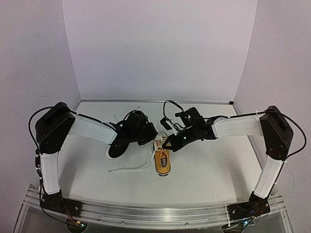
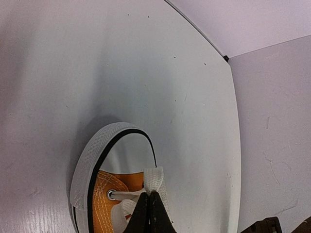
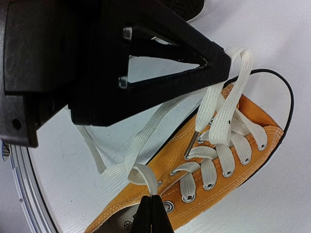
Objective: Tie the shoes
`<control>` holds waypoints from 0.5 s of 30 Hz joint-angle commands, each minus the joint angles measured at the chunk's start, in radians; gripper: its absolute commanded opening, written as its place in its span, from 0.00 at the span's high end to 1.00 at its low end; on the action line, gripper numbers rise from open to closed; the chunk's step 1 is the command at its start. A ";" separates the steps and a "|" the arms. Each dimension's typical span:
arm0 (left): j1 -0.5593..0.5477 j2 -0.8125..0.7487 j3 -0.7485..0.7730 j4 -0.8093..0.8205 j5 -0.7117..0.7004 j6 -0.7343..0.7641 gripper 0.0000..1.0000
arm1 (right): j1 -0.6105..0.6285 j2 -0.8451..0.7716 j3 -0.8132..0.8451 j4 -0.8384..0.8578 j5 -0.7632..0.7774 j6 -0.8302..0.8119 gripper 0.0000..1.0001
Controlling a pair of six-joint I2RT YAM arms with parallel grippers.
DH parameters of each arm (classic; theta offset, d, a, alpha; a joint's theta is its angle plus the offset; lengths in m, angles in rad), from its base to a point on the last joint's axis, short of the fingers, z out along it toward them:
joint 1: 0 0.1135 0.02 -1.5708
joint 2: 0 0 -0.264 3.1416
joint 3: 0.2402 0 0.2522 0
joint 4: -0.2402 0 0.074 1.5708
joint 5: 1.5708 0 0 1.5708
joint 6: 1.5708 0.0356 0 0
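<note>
**Orange canvas, one lace pinched by both claws**

Orange canvas sneaker (image 1: 163,164) lies on the surface (image 2: 146,73) directly under the two claws, which meet over its eyelets. The left claw (image 2: 150,213) is closed tight on a folded bight of white lace (image 3: 214,102), drawn up off the eyelet rows just ahead of its tips, with the white toe cap (image 2: 92,160) a little further ahead. The right claw (image 3: 154,216) is likewise pinched shut on a strand of lace right at its tips, beside the eyelets nearest the shoe's opening. Holding two strands apart like this looks like the set-up for crossing them or forming a loop. Whether these are the lace's two ends or one run of it, I cannot tell.

Room is tight between the claws: the left one's black body hangs just above and beyond the right claw's tips, so any crossing move needs care. Ahead of the left claw, past the toe cap, bare surface runs to the far edge where the walls meet. The black sneaker (image 1: 118,147) sits behind the left claw, under that arm's wrist, with a slack lace trailing (image 1: 130,167) nearby.
</note>
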 commanded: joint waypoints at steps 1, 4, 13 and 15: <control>0.004 0.001 0.007 0.054 0.062 0.015 1.00 | 0.002 -0.054 0.001 0.045 -0.004 0.006 1.00; 0.004 0.005 0.000 0.070 0.134 0.020 1.00 | 0.002 -0.047 0.004 0.047 -0.003 0.008 1.00; 0.004 -0.027 -0.052 0.052 0.157 0.035 1.00 | 0.002 -0.054 0.003 0.047 -0.004 0.008 1.00; 0.004 -0.036 -0.054 0.040 0.169 0.041 1.00 | 0.002 -0.054 0.004 0.047 -0.006 0.008 1.00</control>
